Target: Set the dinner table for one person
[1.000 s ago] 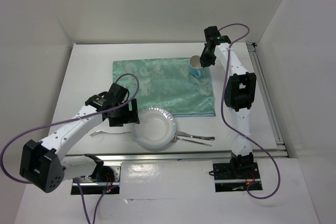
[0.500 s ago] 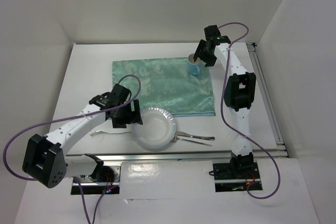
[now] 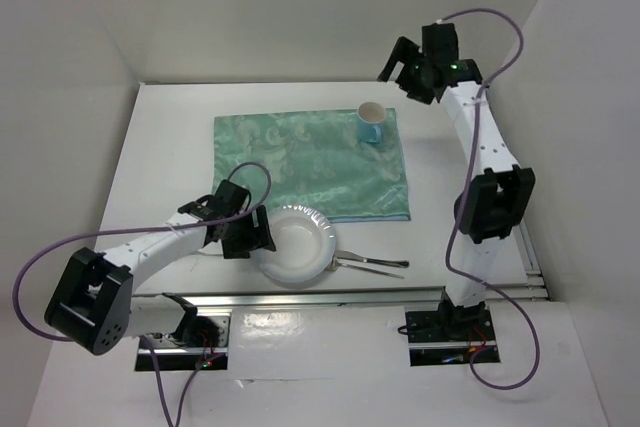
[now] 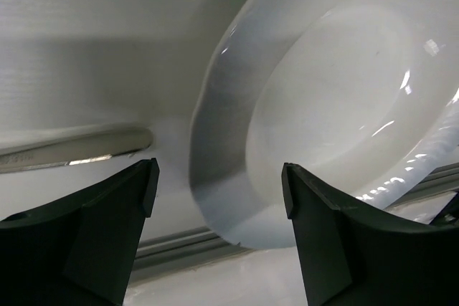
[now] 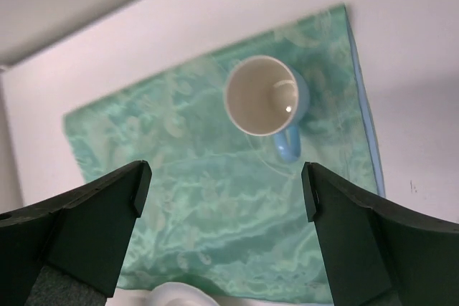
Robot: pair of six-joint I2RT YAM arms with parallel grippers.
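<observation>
You are viewing one white bench [image 3: 170, 137] carrying one teal mat [image 3: 300, 162], one blue cup [image 3: 371, 124] on its far right corner, and one white plate [image 3: 293, 245] near, with cutlery [image 3: 372, 263] beside it. Your left tool [image 4: 216, 177] is hanging released at the plate's left rim. Your right tool [image 5: 224, 177] is hovering released over the cup.

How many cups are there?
1. The light blue ceramic cup stands upright, apart from both arms, on the far right corner of the teal-green patterned cloth mat. No other cup shows in any view.
</observation>
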